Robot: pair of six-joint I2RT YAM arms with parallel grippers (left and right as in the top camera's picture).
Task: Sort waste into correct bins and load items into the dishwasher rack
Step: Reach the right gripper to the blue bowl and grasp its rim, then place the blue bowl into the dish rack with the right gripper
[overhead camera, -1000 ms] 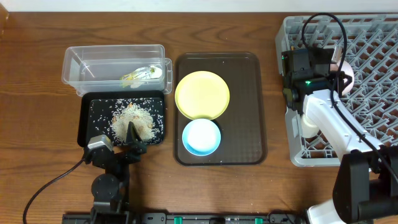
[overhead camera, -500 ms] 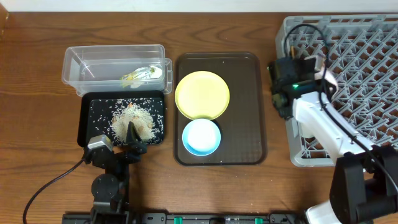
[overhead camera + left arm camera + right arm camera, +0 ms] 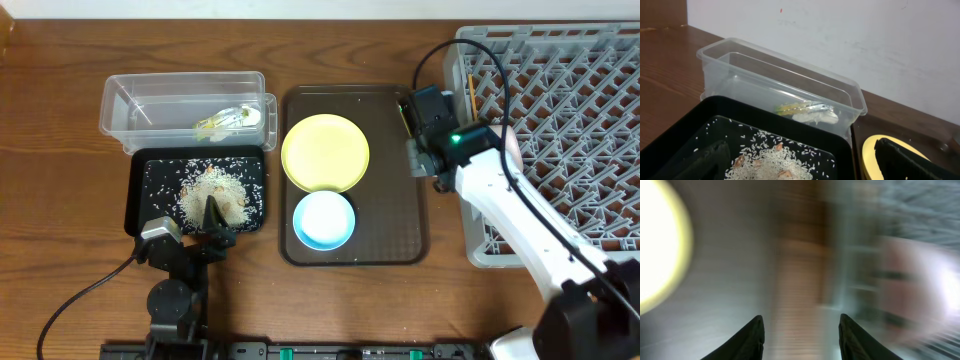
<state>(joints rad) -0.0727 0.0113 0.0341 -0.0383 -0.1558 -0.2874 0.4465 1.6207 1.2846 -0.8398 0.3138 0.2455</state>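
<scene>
The clear tub holds the green-and-yellow wrapper, which also shows in the left wrist view. The black tray holds a heap of rice scraps. My left gripper is open and empty over that tray's near edge, its fingers either side of the rice. The yellow plate and the light-blue bowl sit on the brown serving tray. My right gripper is open and empty between that tray and the grey rack. Its wrist view is blurred.
An orange-brown chopstick stands in the rack's far-left part. A pinkish bowl edge shows behind my right arm, and as a blur in the right wrist view. A strip of bare wooden table separates the serving tray and the rack.
My right arm has swung left from over the rack's left part to the serving tray's right edge. The left arm and everything on the table have stayed still.
</scene>
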